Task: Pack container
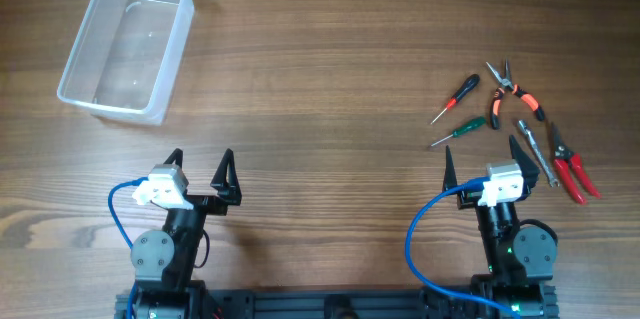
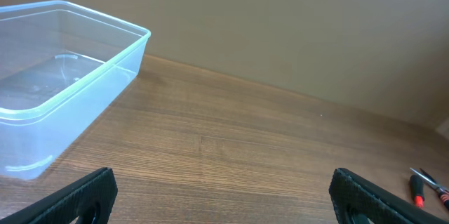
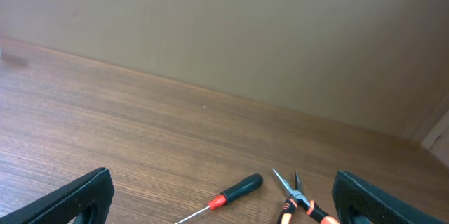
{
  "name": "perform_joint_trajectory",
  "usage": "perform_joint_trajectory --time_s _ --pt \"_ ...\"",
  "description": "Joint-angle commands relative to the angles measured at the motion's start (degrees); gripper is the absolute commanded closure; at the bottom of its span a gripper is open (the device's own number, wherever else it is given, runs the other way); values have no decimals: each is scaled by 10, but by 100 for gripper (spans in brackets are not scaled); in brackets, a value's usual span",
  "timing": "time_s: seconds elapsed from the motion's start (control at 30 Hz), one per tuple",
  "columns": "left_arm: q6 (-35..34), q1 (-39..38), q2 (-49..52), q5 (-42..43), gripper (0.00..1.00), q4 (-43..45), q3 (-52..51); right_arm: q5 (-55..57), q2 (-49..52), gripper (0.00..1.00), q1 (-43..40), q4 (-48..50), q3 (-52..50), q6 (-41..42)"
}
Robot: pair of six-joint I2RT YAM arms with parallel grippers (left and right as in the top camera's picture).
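Observation:
The clear plastic container [image 1: 176, 59] stands open and empty at the table's far left; it also shows in the left wrist view [image 2: 105, 76]. My left gripper [image 1: 200, 171] is open and empty, well in front of the container, and its jaws [image 2: 223, 199] hold nothing. My right gripper [image 1: 483, 164] is open and empty just in front of the hand tools. A red-and-black screwdriver [image 1: 455, 97] [image 3: 235, 190] and orange-handled pliers [image 1: 515, 94] [image 3: 298, 203] lie ahead of its jaws [image 3: 223, 199].
A green screwdriver [image 1: 458, 131], a silver tool [image 1: 537, 151] and red-handled cutters [image 1: 570, 164] lie with the others at the right. Tool tips [image 2: 428, 185] show at the left wrist view's right edge. The table is brown wood [image 1: 320, 79].

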Motion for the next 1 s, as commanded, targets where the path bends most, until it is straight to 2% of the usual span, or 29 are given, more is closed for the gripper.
perform_joint_trajectory --time_s 0.0,0.97 --pt "10 -3 -5 13 0 -1 -3 10 -2 0 2 1 0 10" --pt "10 -3 -4 2 0 -1 -3 10 -2 0 2 1 0 10"
